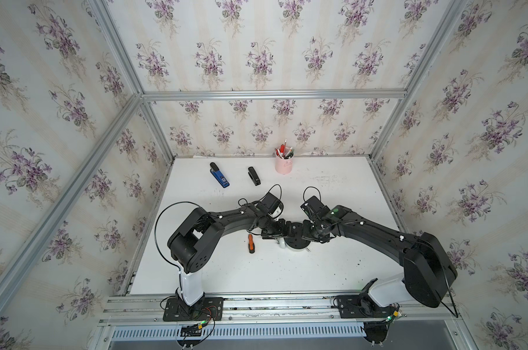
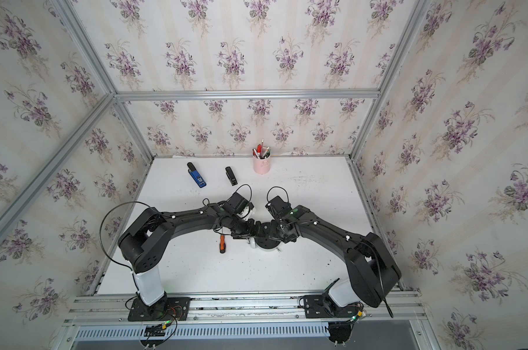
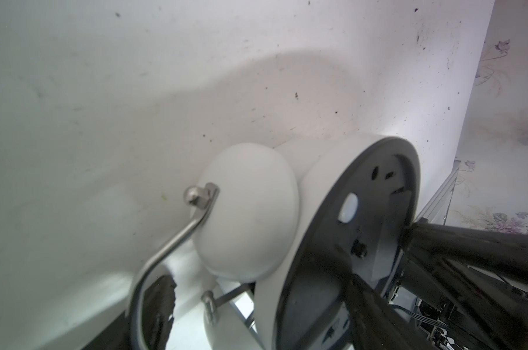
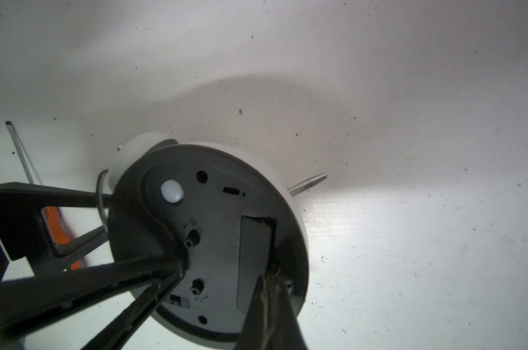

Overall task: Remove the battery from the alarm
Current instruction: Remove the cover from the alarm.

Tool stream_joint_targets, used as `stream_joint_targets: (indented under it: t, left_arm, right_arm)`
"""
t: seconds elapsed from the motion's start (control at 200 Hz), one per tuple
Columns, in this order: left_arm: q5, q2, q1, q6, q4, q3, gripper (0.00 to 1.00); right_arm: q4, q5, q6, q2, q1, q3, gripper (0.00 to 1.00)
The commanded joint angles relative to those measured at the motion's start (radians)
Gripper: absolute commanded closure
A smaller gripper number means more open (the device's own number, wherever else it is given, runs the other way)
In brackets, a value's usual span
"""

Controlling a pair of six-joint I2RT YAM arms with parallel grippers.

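1. Right wrist view: alarm (image 4: 214, 212) lies on the table (image 4: 408, 121), black back facing up.
2. Right gripper (image 4: 267, 297): closed, tips at the back's compartment (image 4: 255, 257).
3. Left gripper (image 4: 146, 233): jaws wide astride the alarm; grip cannot be told.
4. Battery: hidden from view.

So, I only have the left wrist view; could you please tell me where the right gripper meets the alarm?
Observer: The right gripper, shut, has its tip at the edge of a grey rectangular panel on the alarm's black back.
Operator: Thank you; is the battery visible anywhere?
Observer: No battery shows in any view; the panel sits in its recess.
Operator: And where is the screwdriver, please?
Observer: The screwdriver lies on the table beside the alarm, on the left arm's side.
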Motion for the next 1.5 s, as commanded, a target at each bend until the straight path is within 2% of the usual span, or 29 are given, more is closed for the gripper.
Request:
stream_joint_targets:
  t: [0.0,0.315,0.565,0.874,0.894,0.949,0.974,1.014,1.089,1.239,1.494]
  left_arm:
    - [-0.015,0.019,-0.009,0.006,-0.028,-0.003,0.14]
    - [-0.009,0.025,-0.009,0.009,-0.029,-0.001,0.17]
    - [-0.016,0.022,-0.01,0.009,-0.038,0.0,0.18]
    - [-0.024,0.021,-0.009,0.005,-0.04,0.001,0.18]
    - [-0.024,0.021,-0.009,0.005,-0.041,0.001,0.18]
    - [-0.025,0.02,-0.01,0.005,-0.043,0.002,0.18]
    - [-0.025,0.022,-0.009,0.005,-0.043,0.001,0.18]
    - [-0.024,0.023,-0.01,0.005,-0.043,0.004,0.18]
    - [-0.024,0.023,-0.009,0.006,-0.045,0.005,0.18]
    - [-0.023,0.025,-0.009,0.005,-0.045,0.006,0.18]
    - [-0.023,0.027,-0.009,0.005,-0.046,0.009,0.18]
  right_arm:
    - [0.237,-0.264,0.008,0.0,0.01,0.009,0.99]
    - [0.2,-0.252,0.004,0.004,0.01,0.016,1.0]
    - [0.1,-0.179,-0.03,-0.021,0.004,0.056,1.0]
    - [0.042,-0.205,-0.054,-0.057,-0.039,0.055,1.0]
    - [0.034,-0.205,-0.059,-0.058,-0.039,0.054,0.93]
    - [0.028,-0.206,-0.072,-0.075,-0.039,0.036,0.66]
    - [0.019,-0.198,-0.077,-0.078,-0.039,0.027,0.6]
    - [-0.002,-0.187,-0.09,-0.076,-0.039,0.029,0.58]
    - [-0.015,-0.189,-0.102,-0.068,-0.037,0.018,0.58]
    - [-0.014,-0.167,-0.104,-0.023,-0.034,0.029,0.68]
    - [-0.132,-0.052,-0.135,0.057,-0.015,0.107,0.76]
